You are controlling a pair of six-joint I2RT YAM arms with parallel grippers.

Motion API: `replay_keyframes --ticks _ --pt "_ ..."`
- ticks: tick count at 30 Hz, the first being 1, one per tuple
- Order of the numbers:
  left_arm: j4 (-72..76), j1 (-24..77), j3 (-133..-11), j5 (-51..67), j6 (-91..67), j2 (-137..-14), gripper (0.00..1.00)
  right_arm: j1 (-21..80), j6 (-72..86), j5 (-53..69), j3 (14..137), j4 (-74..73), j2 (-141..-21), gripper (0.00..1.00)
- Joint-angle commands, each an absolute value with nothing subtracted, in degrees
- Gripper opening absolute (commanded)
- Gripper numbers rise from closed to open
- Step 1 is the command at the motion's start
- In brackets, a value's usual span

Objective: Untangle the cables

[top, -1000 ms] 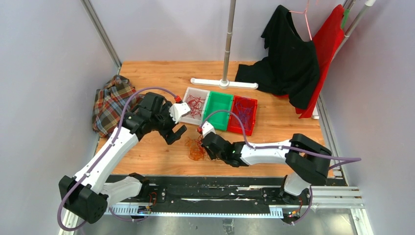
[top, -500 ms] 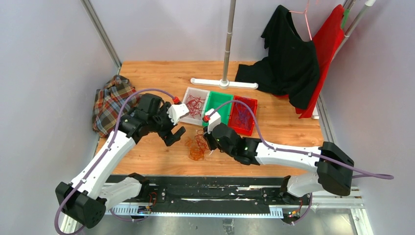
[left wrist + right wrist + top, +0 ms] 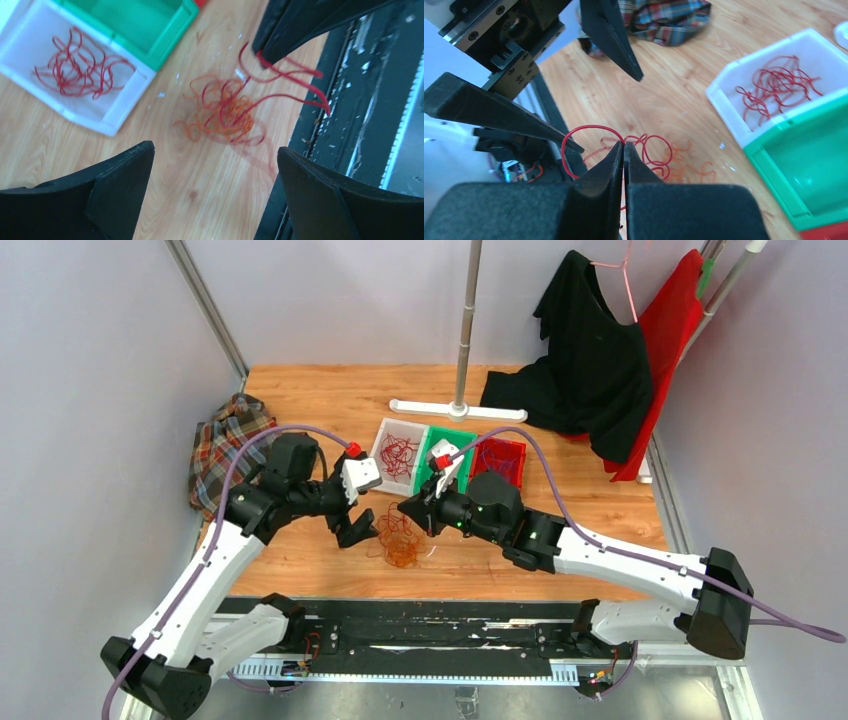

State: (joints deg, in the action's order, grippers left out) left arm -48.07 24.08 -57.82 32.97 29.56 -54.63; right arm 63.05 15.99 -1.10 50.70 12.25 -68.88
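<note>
Obs.: the cables [image 3: 401, 540] lay as one loose clump on the desk [image 3: 320, 400], near-centre, just near of the white bin [image 3: 127, 100]; mostly orange, with red loops through and over it. Sorted red cables already lay in the white bin; the green bin [image 3: 140, 20] beside it held none that showed; the red bin [image 3: 512, 465] further right seemed to hold purple ones, though they were too small in the overhead view to be sure.

Right jaws: shut tight, tips together, pinching one red strand [image 3: 591, 127] in the air, well above the clump; the strand arched up in a loop from the pinch and trailed back into the clump. Left jaws: spread as wide as they go, empty, hanging above the desk just left of the clump, touching nothing.

Handling, judged: hair-fine wire, next to no weight, springy enough to hold its curl yet limp along its length; a single strand would slip through the jaws unless pinched squarely; pulling one would likely drag the whole clump, since nothing weighs it down. Best hold: one strand only, at a free loop or end standing proud of the clump, as the right jaws had it; the left jaws would do well to pin or take the orange mass on its left side, so that the red strand draws clear without snagging.
</note>
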Motion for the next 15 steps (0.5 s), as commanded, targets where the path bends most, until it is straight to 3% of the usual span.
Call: replay_keyframes --ticks 1,10,15 --pt "-49.47 23.65 -61.41 43.61 31.18 -52.67 0.98 62.14 17.91 5.65 53.04 13.5 -67.87 0.01" --pt "-50.77 23.65 -64.35 53.19 25.3 -52.92 0.99 62.14 20.15 2.93 53.3 13.84 -69.53 0.01" --pt "-47.59 23.69 -64.31 52.54 19.61 -53.88 1.0 62.22 21.83 2.95 55.83 13.54 -72.27 0.01"
